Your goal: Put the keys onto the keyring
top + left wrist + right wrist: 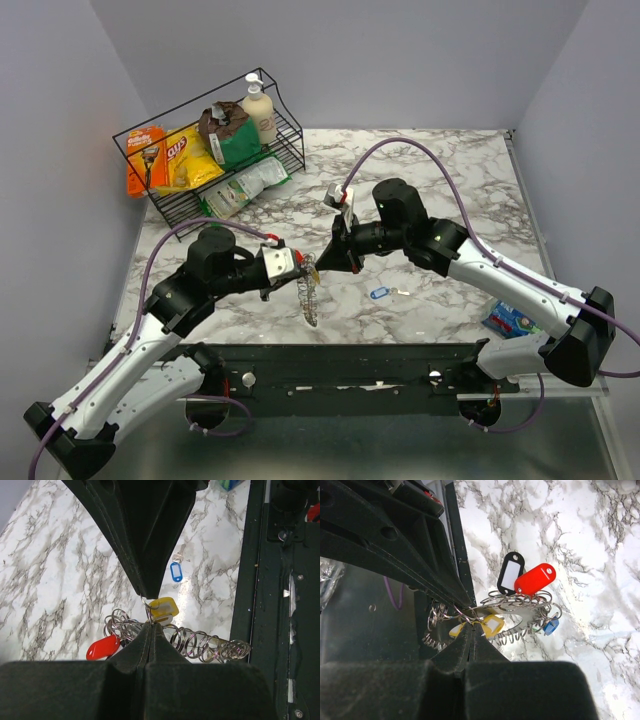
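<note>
Left pincer: shut tight on thin silver wire keyring, mid-air over marble bench.
Right pincer: clamped on the same keyring.
Done: yellow-tagged key and red-tagged key seem on.
Left: blue-tagged key, lying on bench.

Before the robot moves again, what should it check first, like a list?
1. Left gripper shut on the keyring: ok.
2. Right gripper pinching the same bunch: ok.
3. Blue-tagged key on the keyring: not ok, it lies loose on the table.
4. Chain of rings hanging clear of the table: cannot tell.
5. Ring split open, ready for a key: cannot tell, the wires look too tangled.
</note>
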`<action>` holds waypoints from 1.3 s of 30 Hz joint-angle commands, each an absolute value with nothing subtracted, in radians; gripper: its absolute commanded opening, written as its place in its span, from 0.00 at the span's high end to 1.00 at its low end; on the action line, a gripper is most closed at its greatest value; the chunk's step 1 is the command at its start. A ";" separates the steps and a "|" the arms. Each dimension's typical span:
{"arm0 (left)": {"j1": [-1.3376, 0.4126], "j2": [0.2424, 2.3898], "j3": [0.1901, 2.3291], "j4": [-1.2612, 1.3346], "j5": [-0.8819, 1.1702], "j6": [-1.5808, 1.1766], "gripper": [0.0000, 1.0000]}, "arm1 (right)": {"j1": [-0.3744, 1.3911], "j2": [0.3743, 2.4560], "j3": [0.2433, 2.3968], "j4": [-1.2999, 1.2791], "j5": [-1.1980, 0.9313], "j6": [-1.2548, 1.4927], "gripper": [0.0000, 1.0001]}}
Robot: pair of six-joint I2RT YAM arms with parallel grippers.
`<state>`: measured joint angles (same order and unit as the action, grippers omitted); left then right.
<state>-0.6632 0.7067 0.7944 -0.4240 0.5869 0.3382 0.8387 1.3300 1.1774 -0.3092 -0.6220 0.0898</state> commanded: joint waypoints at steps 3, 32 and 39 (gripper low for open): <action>-0.666 0.713 0.824 -0.351 0.600 0.298 1.00 | 0.836 1.322 1.203 -0.333 -0.572 0.097 1.00; -0.684 0.767 0.879 -0.379 0.414 0.244 1.00 | 0.874 1.296 1.253 -0.436 -0.429 0.051 1.00; -0.692 0.807 0.896 -0.379 0.400 0.213 1.00 | 0.877 1.284 1.249 -0.420 -0.462 0.043 0.99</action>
